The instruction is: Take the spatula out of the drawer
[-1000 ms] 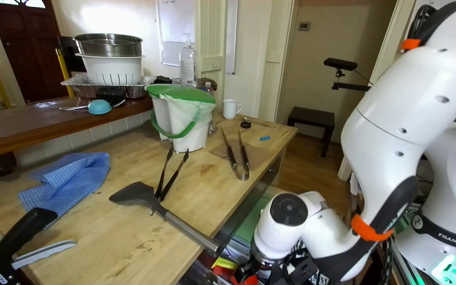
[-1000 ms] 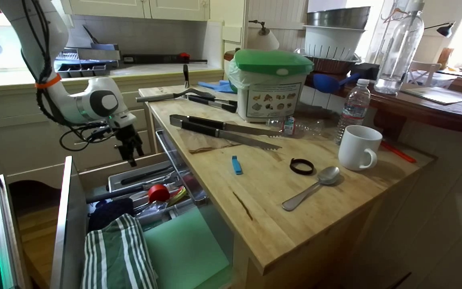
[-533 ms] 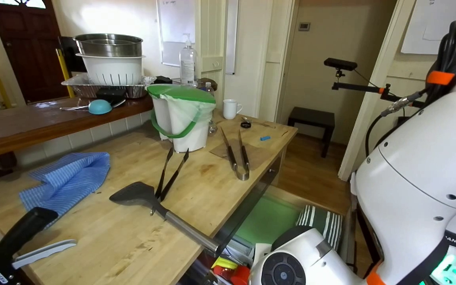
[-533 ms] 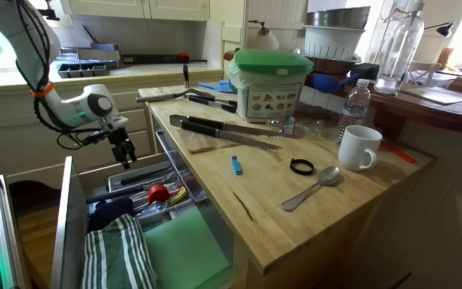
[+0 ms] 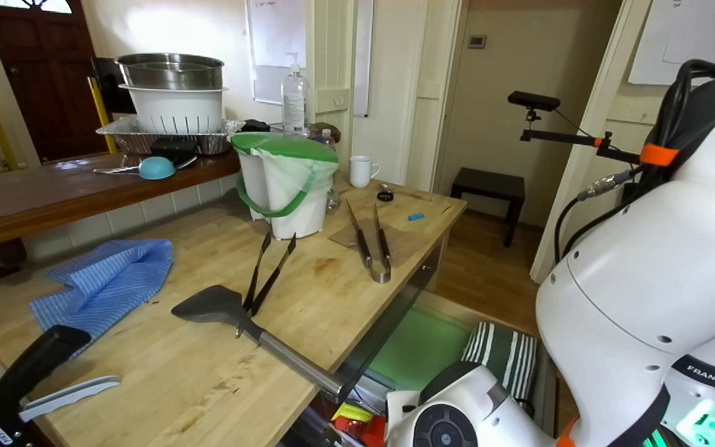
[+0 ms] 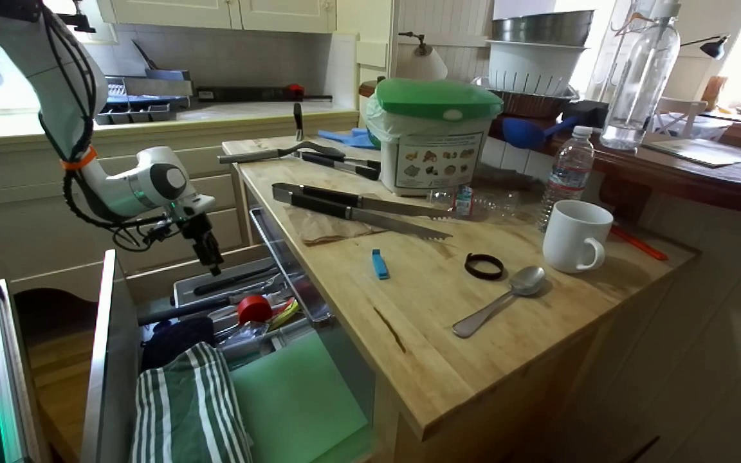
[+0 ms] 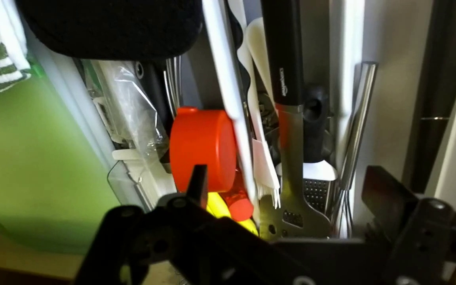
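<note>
The spatula (image 7: 291, 154) has a black handle and a dark metal slotted blade. It lies in the drawer among other utensils. Its black handle (image 6: 184, 310) shows in an exterior view. The drawer (image 6: 101, 360) is pulled out and has a green liner (image 5: 422, 344). My gripper (image 7: 286, 176) is open and empty. In the wrist view the spatula's neck lies between its fingers, and the palm hides the blade's end. In an exterior view the gripper (image 6: 211, 262) hangs above the drawer's far end, pointing down. In the remaining view the wrist and frame edge hide it.
A red round thing (image 7: 202, 150), a whisk (image 7: 356, 130) and a slim black item (image 7: 430, 91) flank the spatula. A striped cloth (image 6: 190, 405) lies in the drawer. The worktop (image 6: 402, 308) overhangs beside it and holds tongs (image 5: 373, 254) and a bigger dark spatula (image 5: 295, 363).
In an exterior view the arm swung right and sank, uncovering the striped cloth, then shifted slightly back. The gripper is lower over the drawer. The drawer's things have not moved.
</note>
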### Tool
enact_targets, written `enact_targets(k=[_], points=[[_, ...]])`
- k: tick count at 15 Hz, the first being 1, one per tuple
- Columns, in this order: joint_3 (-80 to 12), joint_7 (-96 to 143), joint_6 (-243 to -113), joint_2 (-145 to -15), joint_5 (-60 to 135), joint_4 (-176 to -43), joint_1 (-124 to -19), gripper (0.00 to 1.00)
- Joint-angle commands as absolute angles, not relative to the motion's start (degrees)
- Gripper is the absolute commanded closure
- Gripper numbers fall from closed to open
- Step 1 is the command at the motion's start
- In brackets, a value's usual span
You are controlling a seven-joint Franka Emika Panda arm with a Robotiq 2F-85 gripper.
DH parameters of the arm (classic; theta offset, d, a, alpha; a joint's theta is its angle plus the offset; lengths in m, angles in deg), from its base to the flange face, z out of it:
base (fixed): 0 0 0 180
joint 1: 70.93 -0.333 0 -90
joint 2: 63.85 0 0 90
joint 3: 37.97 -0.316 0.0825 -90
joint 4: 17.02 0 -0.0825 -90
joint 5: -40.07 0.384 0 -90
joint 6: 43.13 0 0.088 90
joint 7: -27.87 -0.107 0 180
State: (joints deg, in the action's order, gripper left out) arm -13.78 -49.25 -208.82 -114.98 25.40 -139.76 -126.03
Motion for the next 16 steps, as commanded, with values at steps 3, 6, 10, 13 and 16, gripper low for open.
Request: enact_targets(k=[3,6,10,13,16], points=[[-15.06,-47.73,-212.79,-123.12,30.23,-133.55,-124.93,0.00],[-16.78,-46.78,-212.54,-125.52,33.58,-130.84,-123.14,0.00],[-17.71,-46.07,-211.72,-127.89,37.16,-127.92,-120.70,0.01],[-18.39,-44.10,-210.83,-129.36,37.79,-124.50,-118.30,0.05],[-19.27,-42.01,-209.75,-130.72,38.06,-121.21,-116.09,0.05]])
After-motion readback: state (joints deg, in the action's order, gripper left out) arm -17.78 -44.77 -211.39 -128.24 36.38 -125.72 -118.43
